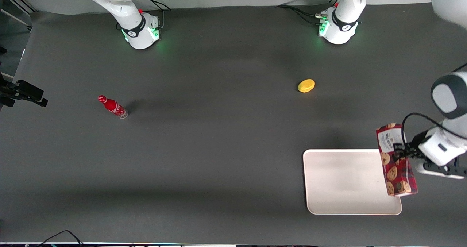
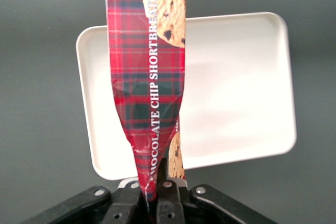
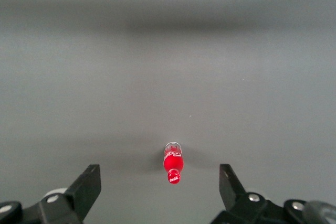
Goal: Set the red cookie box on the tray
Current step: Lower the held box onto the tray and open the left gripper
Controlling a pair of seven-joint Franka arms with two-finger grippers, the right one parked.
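Your tool (image 2: 153,190) is clamped on the red cookie box (image 1: 396,161), pinching the carton so hard that it is crushed narrow at the fingers. You hold the box in the air above the edge of the tray (image 1: 343,183) at the working arm's end of the desk (image 1: 204,148). A yellow object (image 1: 306,85) lies farther from the front camera, and a small red bottle (image 1: 112,107) stands toward the parked arm's end.

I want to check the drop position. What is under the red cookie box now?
The claw holds the red cookie box in the air, pinched flat. Under it lies the tray, mostly its edge toward the working arm's end. The strip of tray directly under the box is covered.
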